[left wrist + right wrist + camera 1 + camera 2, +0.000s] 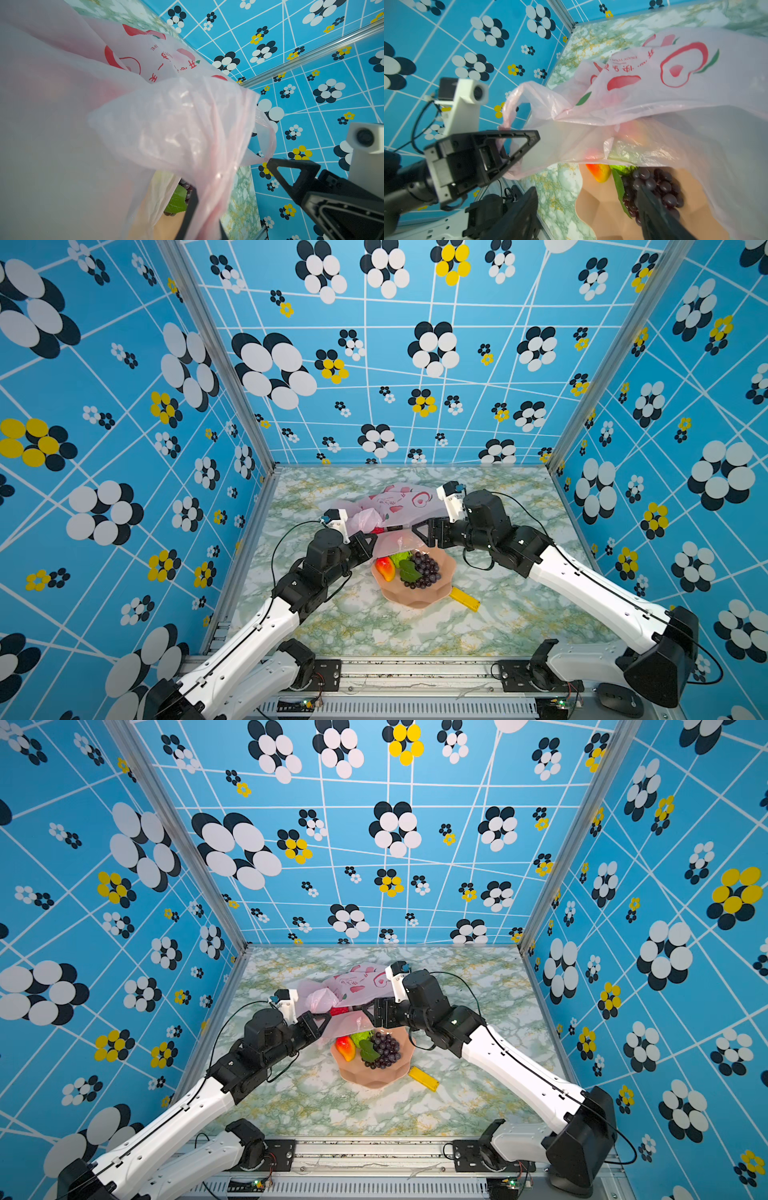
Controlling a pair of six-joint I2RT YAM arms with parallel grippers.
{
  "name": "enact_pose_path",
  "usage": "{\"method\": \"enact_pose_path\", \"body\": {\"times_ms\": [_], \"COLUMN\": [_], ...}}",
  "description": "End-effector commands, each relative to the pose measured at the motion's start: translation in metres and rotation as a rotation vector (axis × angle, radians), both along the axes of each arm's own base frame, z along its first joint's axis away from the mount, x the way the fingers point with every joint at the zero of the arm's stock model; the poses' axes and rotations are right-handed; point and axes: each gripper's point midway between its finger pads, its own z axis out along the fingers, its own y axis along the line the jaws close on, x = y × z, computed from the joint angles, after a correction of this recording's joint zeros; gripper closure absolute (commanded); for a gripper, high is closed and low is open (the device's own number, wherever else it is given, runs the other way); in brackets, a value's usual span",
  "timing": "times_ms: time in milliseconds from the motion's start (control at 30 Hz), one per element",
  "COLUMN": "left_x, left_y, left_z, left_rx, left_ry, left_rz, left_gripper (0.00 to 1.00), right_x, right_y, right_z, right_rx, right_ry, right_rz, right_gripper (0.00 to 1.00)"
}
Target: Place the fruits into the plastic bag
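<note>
1. Nearest, in the lower middle of both top views, one flat yellow block [465, 599] lies on the marbled bench [353, 626]. It sits just beside the right edge of one salmon-pink scalloped plate [415, 602].
2. Three fruits lie close together on the far half of the plate. There is one red-yellow mango [384, 568] at the left, one green fruit [398, 559] just behind it, and one bunch of dark grapes [428, 572] at the right. One green leaf [409, 573] lies on the grapes.
3. Just past the plate, at the centre of the frame, two sets of fingers face each other.
   - The left fingers [532, 137] are pressed together on a bunched handle of the bag.
   - The right fingers [654, 212] stand wide apart with nothing between them; in the right wrist view they frame the plate and the grapes.
4. One plastic bag [399, 502], pale pink and crinkly, hangs from the left fingers. Its lower fold drapes over the far rim of the plate. Its side printed with red hearts lies farther back on the bench, above the centre of the frame.
5. One red patch [377, 530] shows through the film near the left fingers. How many fruits lie inside the bag cannot be told.
</note>
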Motion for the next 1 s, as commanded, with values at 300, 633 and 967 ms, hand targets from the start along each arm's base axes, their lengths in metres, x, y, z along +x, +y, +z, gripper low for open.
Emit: {"method": "enact_pose_path", "body": {"times_ms": [300,633,967], "left_x": [0.001,0.001,0.001], "left_y": [0.001,0.008,0.011], "left_z": [-0.001,0.011,0.02], "left_rx": [-0.008,-0.018,-0.02], "left_ry": [-0.008,-0.039,-0.056], "left_rz": [0.017,0.054,0.065], "left_gripper": [1.0,1.0,1.0], "right_x": [-0.015,-0.043,-0.021], "right_y": [0.007,0.084,0.118], "right_z": [-0.081,-0.11,-0.132], "right_rx": [-0.057,-0.175,-0.295], "right_ry": [0.152,0.088,0.045], "right_rz": [0.017,0.271,0.342], "right_gripper": [0.24,0.3,0.31]}}
